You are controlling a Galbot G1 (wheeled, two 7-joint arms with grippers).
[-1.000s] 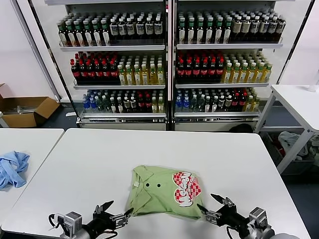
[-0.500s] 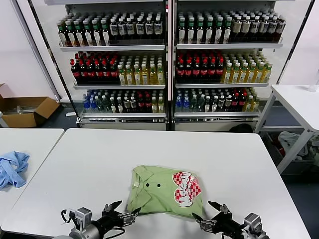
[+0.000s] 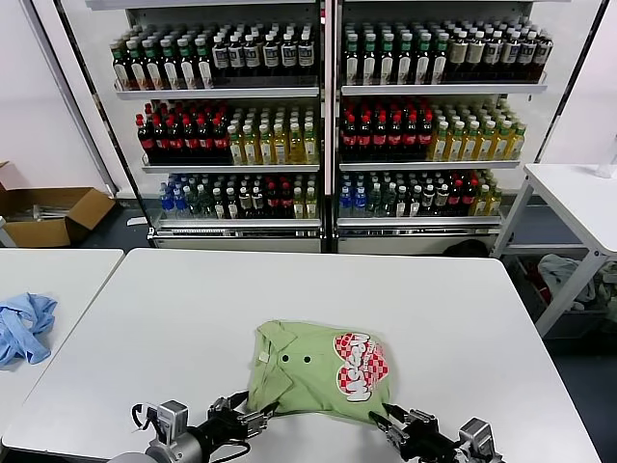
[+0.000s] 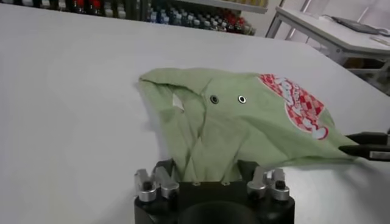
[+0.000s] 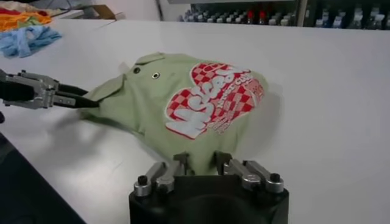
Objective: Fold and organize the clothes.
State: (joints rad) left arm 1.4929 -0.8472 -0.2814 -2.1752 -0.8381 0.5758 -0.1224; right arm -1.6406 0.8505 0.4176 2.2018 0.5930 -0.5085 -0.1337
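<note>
The clothes are a light green polo shirt (image 3: pixel 310 371), lying folded on the white table (image 3: pixel 193 309) with its red-and-white checkered print (image 3: pixel 360 365) facing up. My left gripper (image 3: pixel 258 415) is at the shirt's near left corner. In the left wrist view the hem (image 4: pixel 210 161) lies between its widely spread fingers (image 4: pixel 167 169), so the left gripper (image 4: pixel 207 169) is open. My right gripper (image 3: pixel 386 421) is at the near right corner. Its fingers (image 5: pixel 183 159) have drawn in against a bunched fold of hem, and the right gripper (image 5: pixel 202 159) is closing on it.
A light blue cloth (image 3: pixel 24 326) lies on the separate table at the left. Drink shelves (image 3: pixel 328 116) stand behind the table, a cardboard box (image 3: pixel 48 214) sits on the floor at the far left, and another white table (image 3: pixel 578 193) is at the right.
Both grippers have lowered and moved inward at the shirt's near edge. The right jaws, spread wide before, have narrowed onto the hem. The left jaws have narrowed only a little.
</note>
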